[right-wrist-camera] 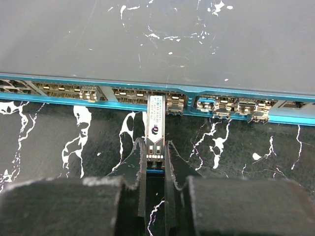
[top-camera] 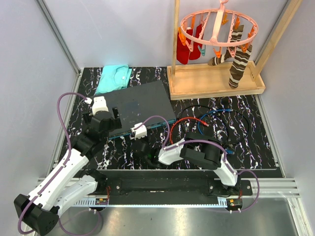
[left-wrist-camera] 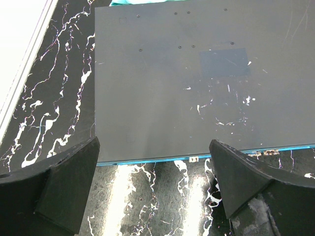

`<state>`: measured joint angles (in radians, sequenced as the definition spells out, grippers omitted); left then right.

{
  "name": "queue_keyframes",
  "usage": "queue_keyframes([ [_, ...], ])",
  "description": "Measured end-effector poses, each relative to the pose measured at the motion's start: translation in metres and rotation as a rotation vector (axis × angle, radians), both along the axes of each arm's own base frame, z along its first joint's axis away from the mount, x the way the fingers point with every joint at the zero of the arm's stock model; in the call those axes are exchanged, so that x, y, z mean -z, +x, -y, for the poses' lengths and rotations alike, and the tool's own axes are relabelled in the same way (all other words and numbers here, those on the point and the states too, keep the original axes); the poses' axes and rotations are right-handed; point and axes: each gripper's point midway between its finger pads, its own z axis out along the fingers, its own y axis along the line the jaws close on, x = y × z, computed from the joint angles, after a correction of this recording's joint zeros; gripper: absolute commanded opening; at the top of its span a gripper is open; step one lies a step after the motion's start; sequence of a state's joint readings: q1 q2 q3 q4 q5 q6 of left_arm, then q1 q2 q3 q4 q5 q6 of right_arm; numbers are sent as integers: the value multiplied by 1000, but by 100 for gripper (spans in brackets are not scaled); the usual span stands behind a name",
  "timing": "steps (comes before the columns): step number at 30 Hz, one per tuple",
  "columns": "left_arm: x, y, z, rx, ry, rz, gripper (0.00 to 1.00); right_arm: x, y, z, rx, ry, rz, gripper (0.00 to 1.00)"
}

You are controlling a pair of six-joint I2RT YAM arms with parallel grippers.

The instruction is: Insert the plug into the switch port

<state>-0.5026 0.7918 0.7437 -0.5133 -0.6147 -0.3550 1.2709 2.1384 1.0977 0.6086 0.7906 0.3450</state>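
Note:
The switch is a flat dark grey box lying mid-table, and its teal near edge with a row of sockets faces the arms. My right gripper is shut on the rear of the plug, a narrow silver module. The plug points straight at the teal edge, with its front end in the mouth of a socket. My left gripper is open and empty, hovering at the switch's near left edge. In the top view the right gripper sits at the switch's near edge and the left gripper to its left.
A folded teal cloth lies behind the switch. A wooden tray stand with a pink peg hanger and socks stands at the back right. Red, blue and black cables lie right of the switch. Other sockets hold modules.

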Motion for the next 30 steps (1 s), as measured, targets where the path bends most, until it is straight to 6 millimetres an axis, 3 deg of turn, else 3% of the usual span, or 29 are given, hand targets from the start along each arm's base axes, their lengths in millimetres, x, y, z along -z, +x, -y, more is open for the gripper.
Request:
queue_keyframes([
  [19, 0, 0, 0, 0, 0, 0, 99, -5, 2, -4, 3, 5, 1, 0],
  [30, 0, 0, 0, 0, 0, 0, 99, 4, 0, 2, 12, -4, -21, 0],
])
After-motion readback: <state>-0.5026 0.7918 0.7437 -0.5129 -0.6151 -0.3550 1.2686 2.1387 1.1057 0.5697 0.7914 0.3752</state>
